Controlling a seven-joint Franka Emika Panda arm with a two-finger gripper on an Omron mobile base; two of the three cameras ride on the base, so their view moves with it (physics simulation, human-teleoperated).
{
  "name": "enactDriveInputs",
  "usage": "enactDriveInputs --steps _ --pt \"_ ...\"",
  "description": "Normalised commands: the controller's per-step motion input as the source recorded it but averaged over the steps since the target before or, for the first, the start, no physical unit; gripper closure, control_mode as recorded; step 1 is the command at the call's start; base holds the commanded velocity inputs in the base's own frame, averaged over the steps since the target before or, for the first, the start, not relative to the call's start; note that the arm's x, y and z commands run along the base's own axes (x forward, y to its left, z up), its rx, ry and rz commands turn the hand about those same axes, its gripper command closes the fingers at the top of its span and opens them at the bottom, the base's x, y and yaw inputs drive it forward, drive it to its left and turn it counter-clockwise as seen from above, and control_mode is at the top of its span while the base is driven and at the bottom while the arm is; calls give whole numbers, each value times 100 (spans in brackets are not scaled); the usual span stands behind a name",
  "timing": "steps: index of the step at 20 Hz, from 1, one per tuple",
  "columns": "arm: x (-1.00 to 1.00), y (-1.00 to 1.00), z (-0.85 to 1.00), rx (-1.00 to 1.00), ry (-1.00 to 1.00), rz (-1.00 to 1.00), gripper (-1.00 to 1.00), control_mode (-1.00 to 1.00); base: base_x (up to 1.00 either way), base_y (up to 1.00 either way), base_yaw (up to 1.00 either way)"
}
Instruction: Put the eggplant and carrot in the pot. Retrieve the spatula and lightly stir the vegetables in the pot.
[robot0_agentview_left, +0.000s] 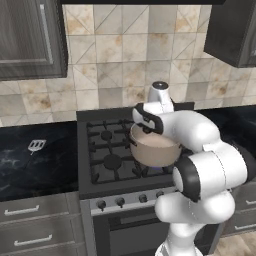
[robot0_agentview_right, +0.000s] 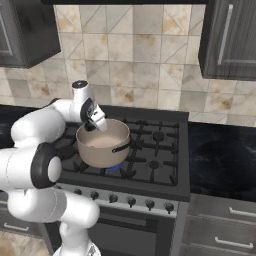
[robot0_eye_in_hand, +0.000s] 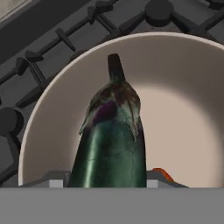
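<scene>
The dark eggplant (robot0_eye_in_hand: 111, 140), stem end pointing away from the hand, hangs over the pale inside of the tan pot (robot0_eye_in_hand: 192, 92). My gripper (robot0_agentview_left: 145, 129) is shut on it, low over the pot's left rim. The fingertips show on either side of the eggplant. An orange bit of the carrot (robot0_eye_in_hand: 161, 173) shows in the pot beside the eggplant. The pot (robot0_agentview_left: 156, 149) stands on the stove's front burner, also seen in the right base view (robot0_agentview_right: 102, 146) with the gripper (robot0_agentview_right: 97, 126) above its rim. The spatula (robot0_agentview_left: 36, 145) lies on the dark counter left of the stove.
The black stove (robot0_agentview_left: 107, 150) with its grates surrounds the pot, and its knobs (robot0_agentview_right: 131, 200) line the front. Dark counter (robot0_agentview_right: 220, 160) runs on both sides. Wall cabinets (robot0_agentview_left: 30, 40) hang above, and a tiled wall stands behind.
</scene>
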Motion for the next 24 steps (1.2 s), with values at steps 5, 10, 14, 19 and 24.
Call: enactDriveInputs --steps 5,10,14,19,24 --pt "12 -12 -42 0 8 0 100 -100 0 0 0" --pt "5 -19 -27 0 6 0 100 -100 0 0 0" --pt "10 -22 -16 0 4 0 100 -100 0 0 0" --pt "2 -15 -17 0 2 0 100 -100 0 0 0" --pt "3 -8 -20 0 15 0 100 -100 0 0 0"
